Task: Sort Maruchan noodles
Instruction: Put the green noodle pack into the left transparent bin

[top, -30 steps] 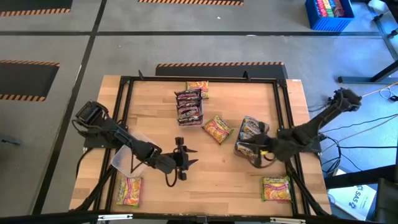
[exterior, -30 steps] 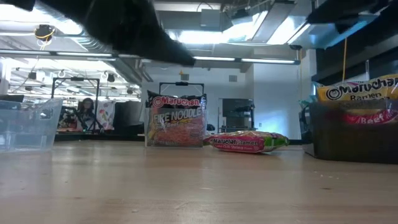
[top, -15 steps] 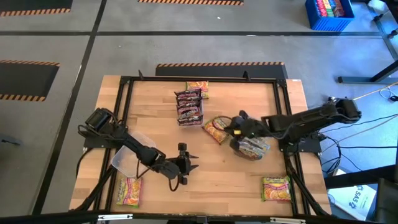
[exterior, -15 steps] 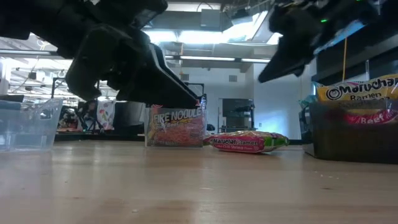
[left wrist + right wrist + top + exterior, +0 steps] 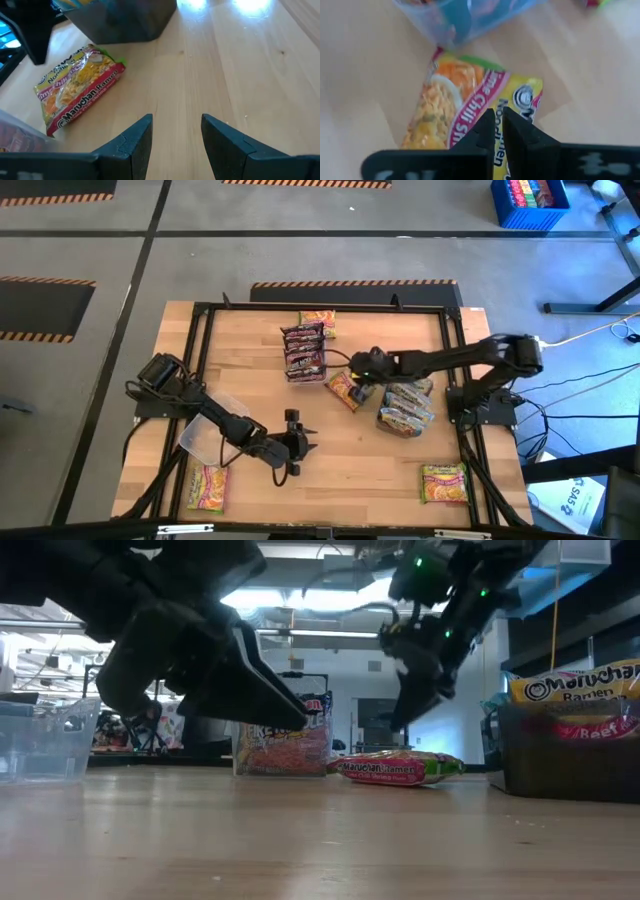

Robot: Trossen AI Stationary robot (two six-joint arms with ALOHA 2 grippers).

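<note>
A yellow-green Maruchan noodle packet (image 5: 345, 389) lies flat on the wood near the table's middle, also in the low view (image 5: 400, 768). My right gripper (image 5: 356, 372) hovers shut just above it, pointing steeply down; the right wrist view shows its fingertips (image 5: 498, 131) over the packet (image 5: 465, 105). My left gripper (image 5: 305, 446) stands open low over bare wood nearer the front, with nothing between its fingers (image 5: 176, 134). It faces the same packet (image 5: 80, 87) from a distance.
A bin of maroon packets (image 5: 305, 350) stands at the far middle, with a yellow-pink packet (image 5: 318, 320) behind it. A bin with packets (image 5: 405, 405) sits right of centre. A clear bin (image 5: 203, 436) is under the left arm. Loose packets lie at the front left (image 5: 207, 485) and front right (image 5: 445, 483).
My right gripper has swung from beside the right bin toward the table's left and far edge, dropping and tipping more steeply down until it hangs over the yellow-green packet; it stays shut. My left gripper has sunk a little toward the table and stays open.
</note>
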